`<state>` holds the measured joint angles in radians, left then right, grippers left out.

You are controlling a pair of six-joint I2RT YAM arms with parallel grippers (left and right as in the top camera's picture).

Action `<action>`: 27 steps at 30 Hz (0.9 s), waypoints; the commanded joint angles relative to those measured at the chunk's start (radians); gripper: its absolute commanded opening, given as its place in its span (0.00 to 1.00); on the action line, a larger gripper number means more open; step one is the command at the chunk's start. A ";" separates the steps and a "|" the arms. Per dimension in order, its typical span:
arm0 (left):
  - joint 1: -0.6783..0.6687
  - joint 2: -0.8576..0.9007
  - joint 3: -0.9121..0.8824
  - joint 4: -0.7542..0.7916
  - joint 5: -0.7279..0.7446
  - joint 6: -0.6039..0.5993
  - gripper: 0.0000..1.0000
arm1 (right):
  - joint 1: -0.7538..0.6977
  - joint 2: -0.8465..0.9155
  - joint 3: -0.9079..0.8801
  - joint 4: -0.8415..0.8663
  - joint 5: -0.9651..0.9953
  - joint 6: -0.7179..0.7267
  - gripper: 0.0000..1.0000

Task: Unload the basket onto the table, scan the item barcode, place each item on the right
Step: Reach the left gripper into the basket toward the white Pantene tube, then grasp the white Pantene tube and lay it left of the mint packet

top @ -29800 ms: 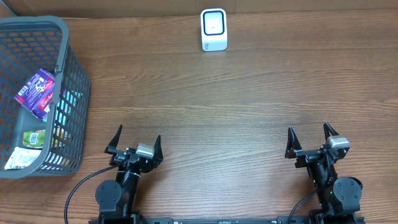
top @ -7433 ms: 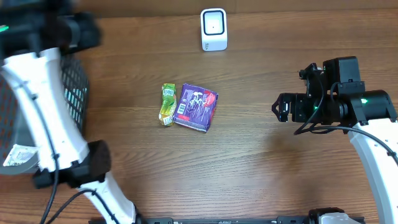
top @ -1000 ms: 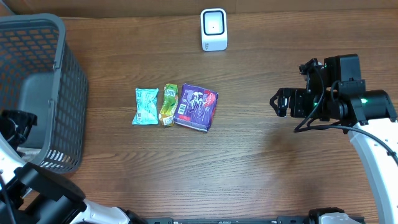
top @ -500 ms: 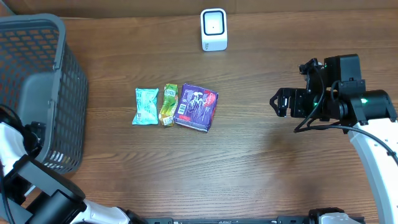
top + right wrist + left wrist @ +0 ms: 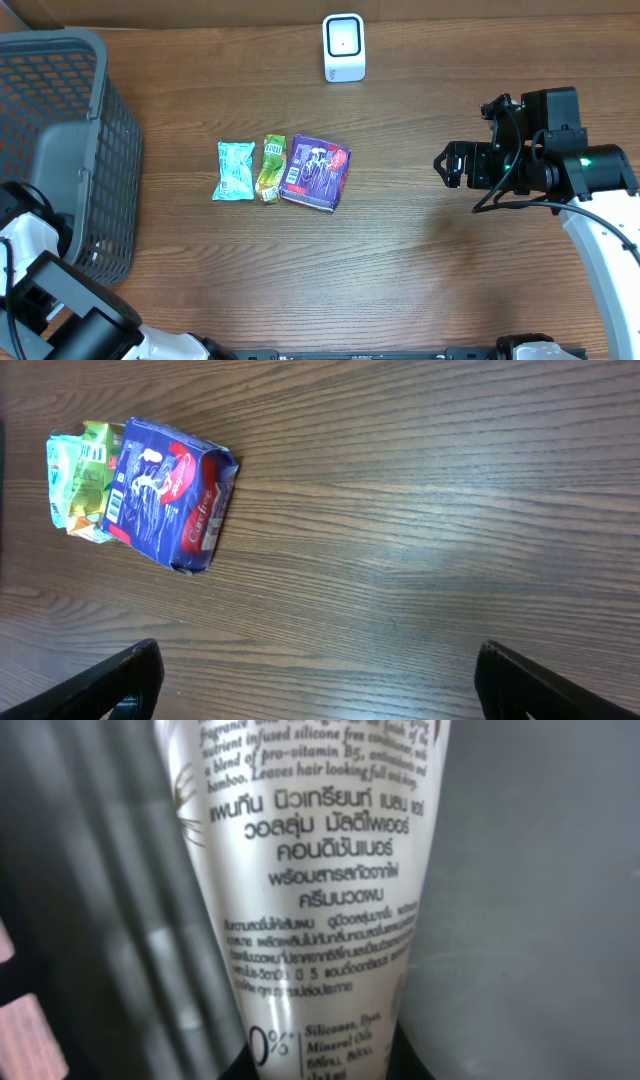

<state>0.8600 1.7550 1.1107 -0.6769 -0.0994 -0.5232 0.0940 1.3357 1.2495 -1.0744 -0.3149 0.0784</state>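
A white tube (image 5: 310,890) printed with Thai text fills the left wrist view. My left gripper (image 5: 325,1065) is shut on its lower end, with a dark jaw on each side. No barcode shows on the face I see. From overhead the left arm (image 5: 25,240) shows, down by the grey basket (image 5: 100,120). The white scanner (image 5: 344,47) stands at the table's far edge. My right gripper (image 5: 455,165) hovers open over the right side of the table and holds nothing; its fingertips (image 5: 130,670) frame bare wood.
A teal packet (image 5: 235,170), a green packet (image 5: 270,167) and a purple pack (image 5: 316,172) lie side by side mid-table. They also appear at the upper left of the right wrist view, the purple pack (image 5: 165,495) nearest.
The left arm has shifted at the basket's near left corner. The right arm and the three packets have also moved.
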 commanded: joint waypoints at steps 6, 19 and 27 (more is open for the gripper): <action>0.004 0.014 0.230 -0.132 0.274 0.115 0.04 | 0.002 0.000 0.019 0.003 -0.008 0.000 1.00; -0.235 -0.009 1.049 -0.581 0.579 0.353 0.04 | 0.002 0.000 0.019 0.018 -0.009 0.000 1.00; -0.658 0.002 1.026 -0.741 0.326 0.467 0.04 | 0.002 0.000 0.019 0.018 -0.008 0.000 1.00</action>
<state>0.3016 1.7683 2.1685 -1.4063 0.3576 -0.1276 0.0940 1.3357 1.2495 -1.0622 -0.3149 0.0784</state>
